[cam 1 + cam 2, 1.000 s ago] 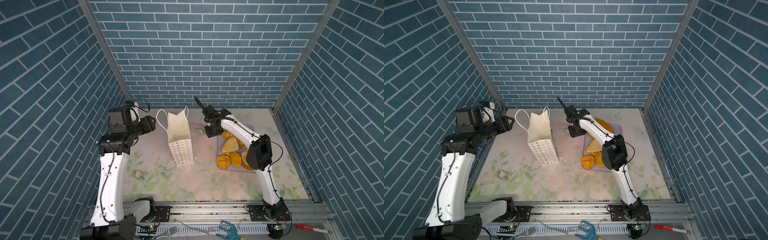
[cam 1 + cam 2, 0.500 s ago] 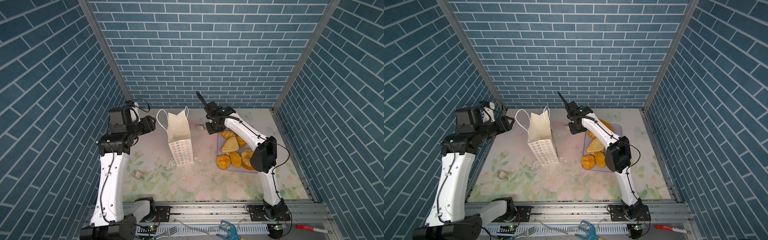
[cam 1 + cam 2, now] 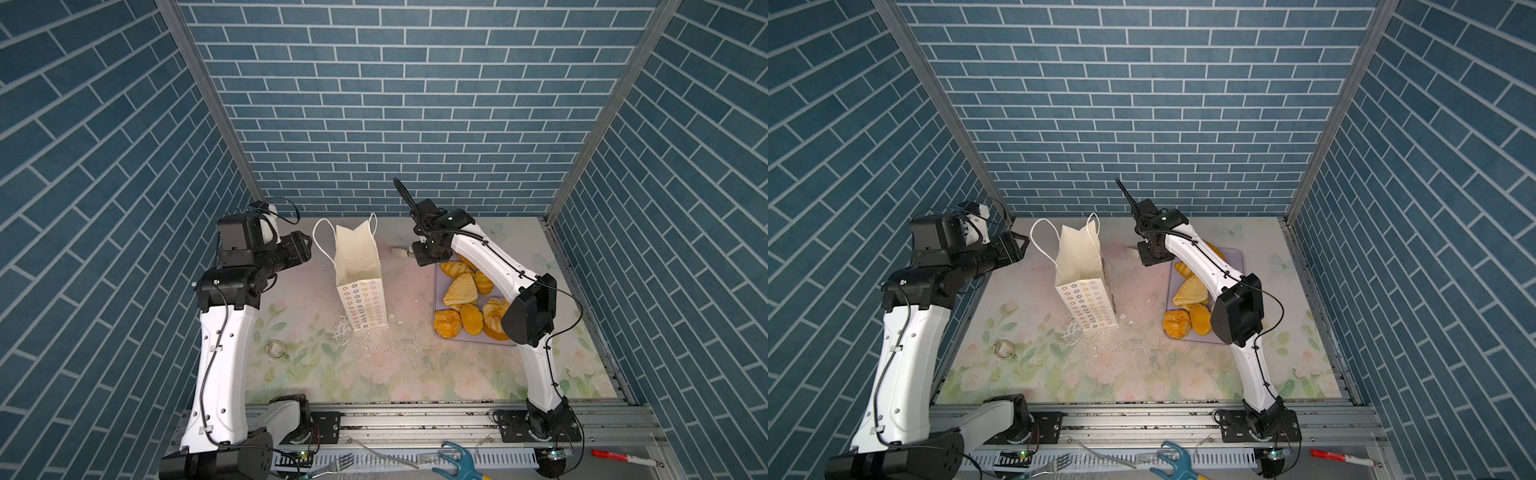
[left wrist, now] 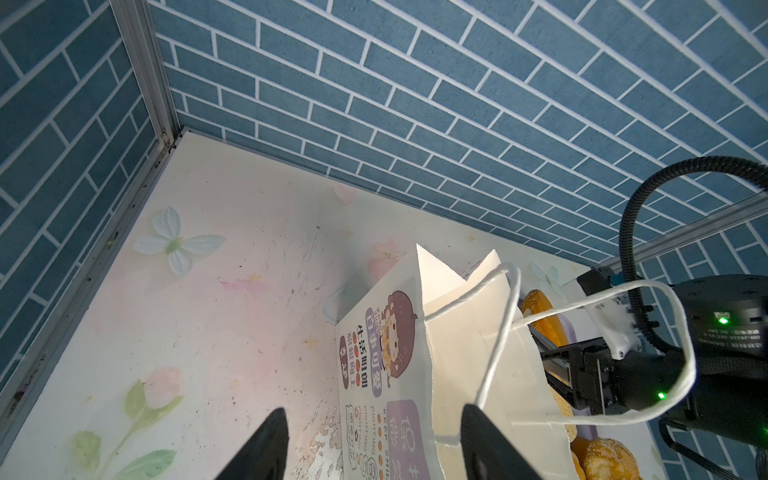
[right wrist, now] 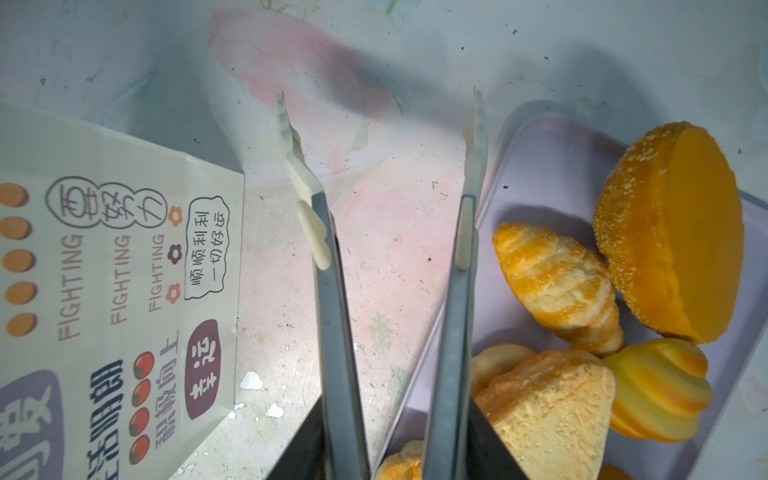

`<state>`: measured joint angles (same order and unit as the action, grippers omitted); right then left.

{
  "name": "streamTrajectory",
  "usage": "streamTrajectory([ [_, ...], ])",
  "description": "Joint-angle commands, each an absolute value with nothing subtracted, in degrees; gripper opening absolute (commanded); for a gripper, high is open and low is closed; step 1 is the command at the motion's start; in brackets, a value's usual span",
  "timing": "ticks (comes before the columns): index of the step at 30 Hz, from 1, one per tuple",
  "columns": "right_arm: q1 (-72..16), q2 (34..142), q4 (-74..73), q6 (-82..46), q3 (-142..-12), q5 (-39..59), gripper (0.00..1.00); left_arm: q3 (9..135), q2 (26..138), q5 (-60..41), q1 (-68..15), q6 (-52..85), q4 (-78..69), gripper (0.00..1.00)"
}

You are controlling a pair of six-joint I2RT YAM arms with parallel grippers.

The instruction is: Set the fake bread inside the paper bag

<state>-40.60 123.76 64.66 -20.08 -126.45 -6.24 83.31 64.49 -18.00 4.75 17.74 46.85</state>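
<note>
Up in both top views, your right gripper (image 3: 417,254) has the paper bag (image 3: 359,266) on one side and the tray (image 3: 469,341) of fake bread (image 3: 459,289) on the other, nothing lifted yet. Left wrist cam: the left gripper (image 4: 374,436) is spread wide and empty, with the bag's cord handle (image 4: 515,307) just beside it. Right wrist cam: jaws clamped on the tongs (image 5: 328,291), tips apart and empty, croissant (image 5: 557,286) just off to one side. I'd swing the tips over it, straddle its middle and squeeze gently.
</note>
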Motion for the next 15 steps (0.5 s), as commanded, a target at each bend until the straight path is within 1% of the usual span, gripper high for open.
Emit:
streamTrajectory([
  [1,-40.8,124.8,63.3,-19.4,-125.3,-4.5,0.45,82.8,63.5,-18.4,5.0,17.9,47.0,0.67],
  [15,-40.8,134.7,64.3,-20.3,-124.2,-0.5,0.47,82.2,63.3,-18.0,5.0,17.7,47.0,0.67],
])
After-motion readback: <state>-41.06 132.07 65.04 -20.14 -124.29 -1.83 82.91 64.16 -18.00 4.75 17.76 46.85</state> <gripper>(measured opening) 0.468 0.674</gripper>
